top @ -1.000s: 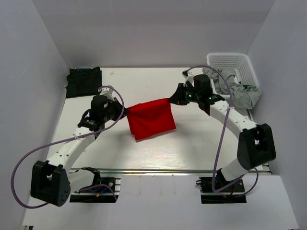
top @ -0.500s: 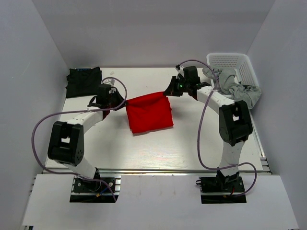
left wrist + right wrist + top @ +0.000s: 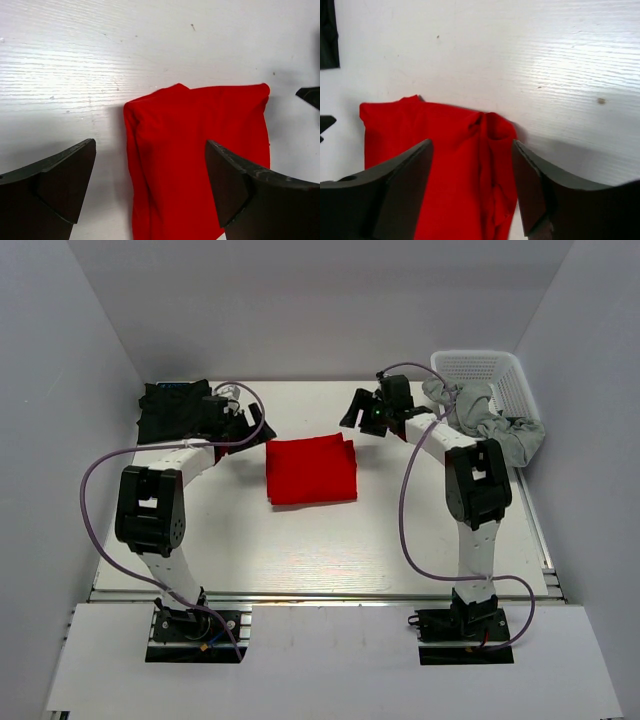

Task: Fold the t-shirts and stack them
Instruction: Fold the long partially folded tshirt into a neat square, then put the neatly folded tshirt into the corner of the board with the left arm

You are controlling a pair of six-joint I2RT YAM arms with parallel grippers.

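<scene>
The red t-shirt (image 3: 311, 470) lies flat on the white table (image 3: 300, 540) as a folded rectangle. My left gripper (image 3: 257, 426) stands open just off its far left corner. In the left wrist view that gripper (image 3: 150, 145) has the red t-shirt (image 3: 200, 150) on the table below its spread fingers, not gripped. My right gripper (image 3: 352, 411) stands open off the far right corner. Seen from the right wrist, the right gripper (image 3: 472, 145) hangs over the shirt's bunched edge (image 3: 492, 165). The black t-shirt (image 3: 175, 410) lies folded at the back left.
A white lattice basket (image 3: 482, 370) stands at the back right, with grey cloth (image 3: 495, 430) spilling over its front rim. A corner of the black t-shirt (image 3: 327, 35) shows at the right wrist view's left edge. White walls enclose the table on three sides.
Both grippers carried the red t-shirt's raised edge toward the back, then opened and let go. The shirt now lies flat and folded on the table.
</scene>
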